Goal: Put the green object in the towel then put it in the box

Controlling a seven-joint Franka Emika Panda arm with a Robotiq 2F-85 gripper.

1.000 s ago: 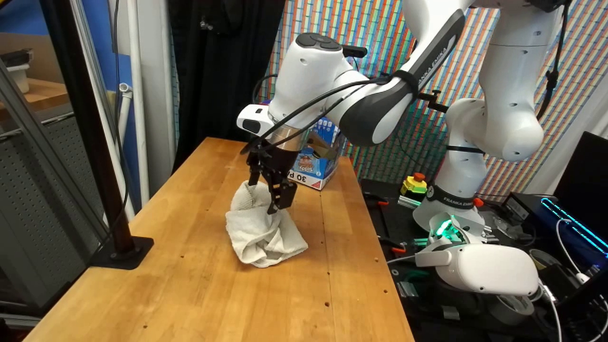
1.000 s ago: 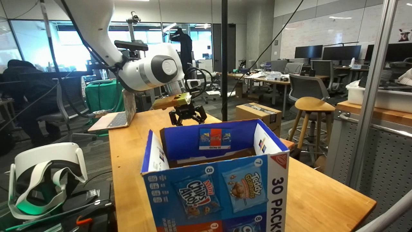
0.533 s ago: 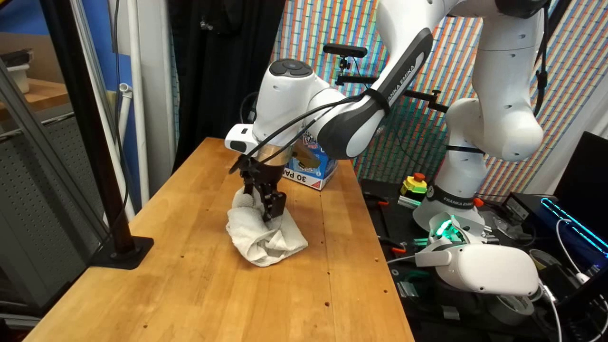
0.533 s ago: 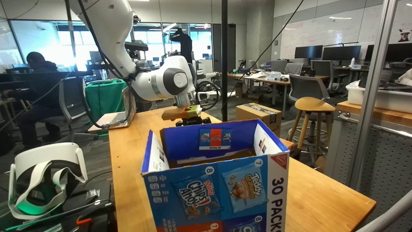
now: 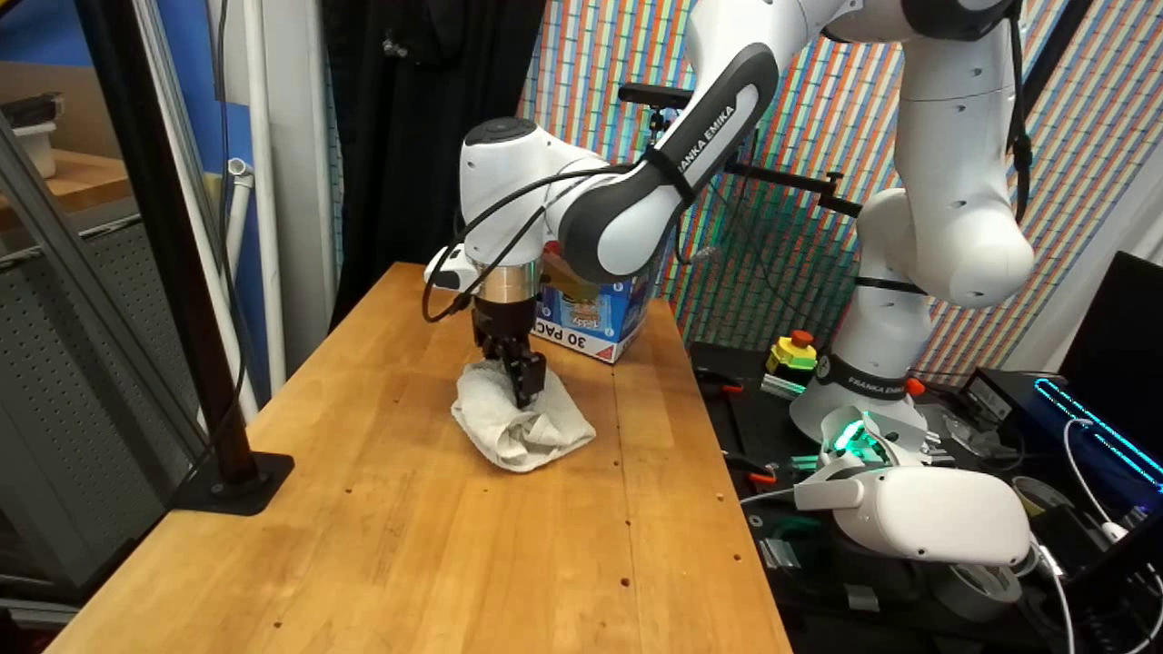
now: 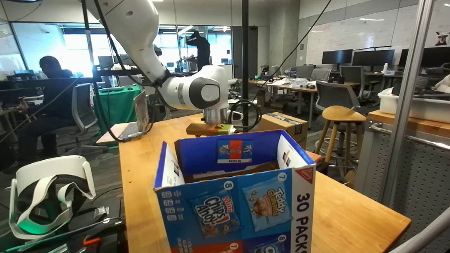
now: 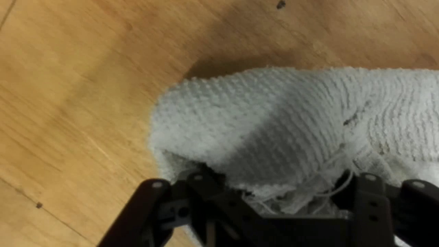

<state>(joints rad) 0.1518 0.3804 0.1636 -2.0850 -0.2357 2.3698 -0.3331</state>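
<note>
Wrist view: gripper (image 7: 277,183) low in frame, fingers (image 7: 371,192) spread, towel (image 7: 236,113) bunched between; cannot tell if pinching, nor where green object lies; bare table (image 7: 61,96) at left and along top. In an exterior view: towel mid-frame under gripper, box (image 5: 595,343) near at upper right, post (image 5: 170,241) footed on left table edge, broad run of wood below. In an exterior view: box open-topped at lower centre, far wall hiding the fingers, laptop (image 6: 128,129) at left table edge, wood running to lower-right corner.
</note>
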